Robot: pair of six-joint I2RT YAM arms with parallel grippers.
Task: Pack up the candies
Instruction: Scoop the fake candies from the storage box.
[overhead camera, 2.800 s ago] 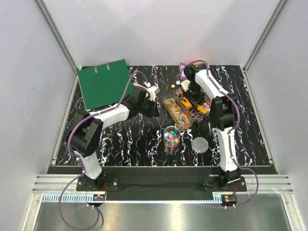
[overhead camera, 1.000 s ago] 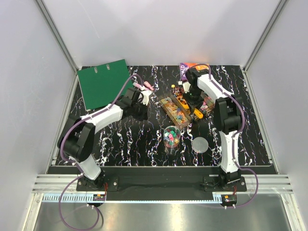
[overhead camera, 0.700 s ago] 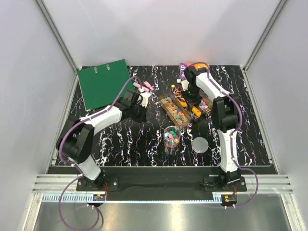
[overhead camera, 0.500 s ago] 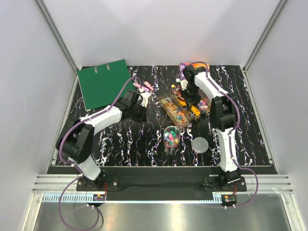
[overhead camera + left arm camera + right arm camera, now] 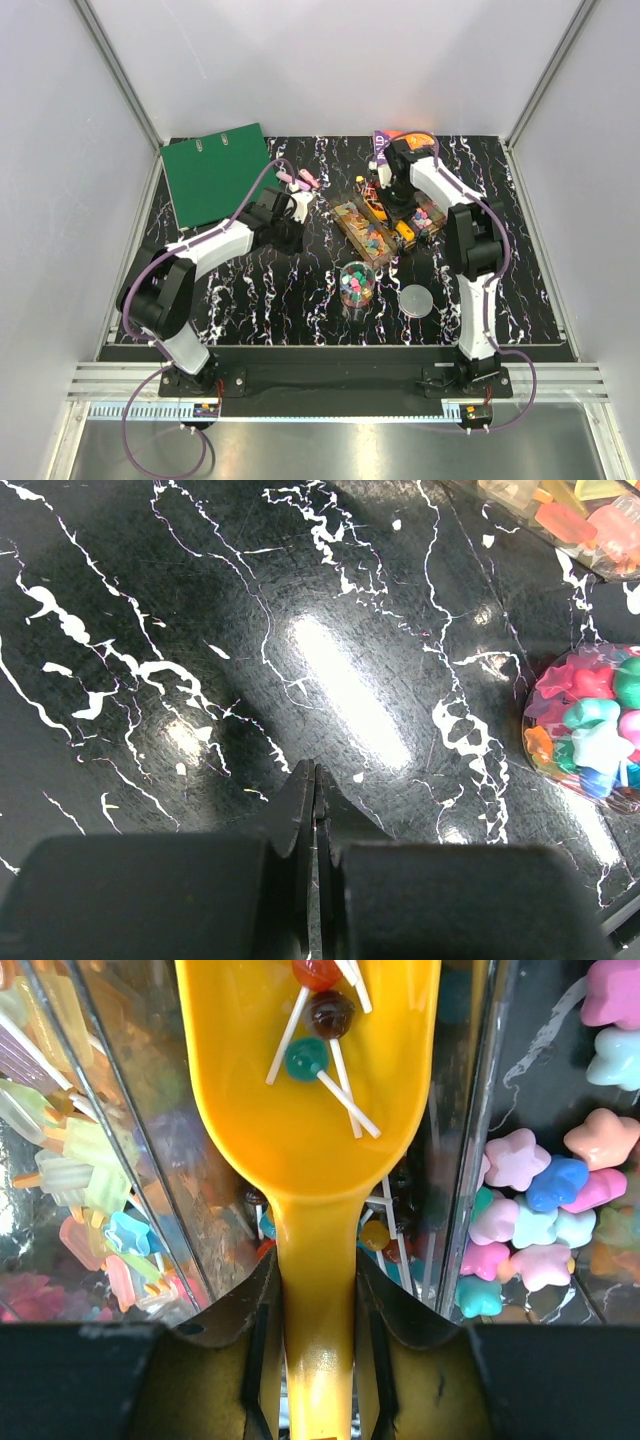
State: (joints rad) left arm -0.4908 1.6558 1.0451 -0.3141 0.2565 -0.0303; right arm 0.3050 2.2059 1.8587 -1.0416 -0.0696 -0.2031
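- Candies (image 5: 545, 1185) shaped like pastel stars are seen packed in the right compartment of a clear tray (image 5: 350, 214); ice-lolly shapes fill the left one.
- Several lollipops (image 5: 307, 1057) on white sticks, red, brown and teal ones among them, are carried in a yellow scoop (image 5: 300, 1130) above the middle compartment.
- The scoop's long axis is pointed straight away from the right fingers (image 5: 240, 1310), by which its handle is pinched.
- More stars are held in a clear cup (image 5: 357, 284) mid-bench.
- The left fingers (image 5: 298, 805) are pressed together, empty, over the black marbled bench (image 5: 200, 630).
- White lettering is carried on a purple packet (image 5: 383, 146), too small to be read.
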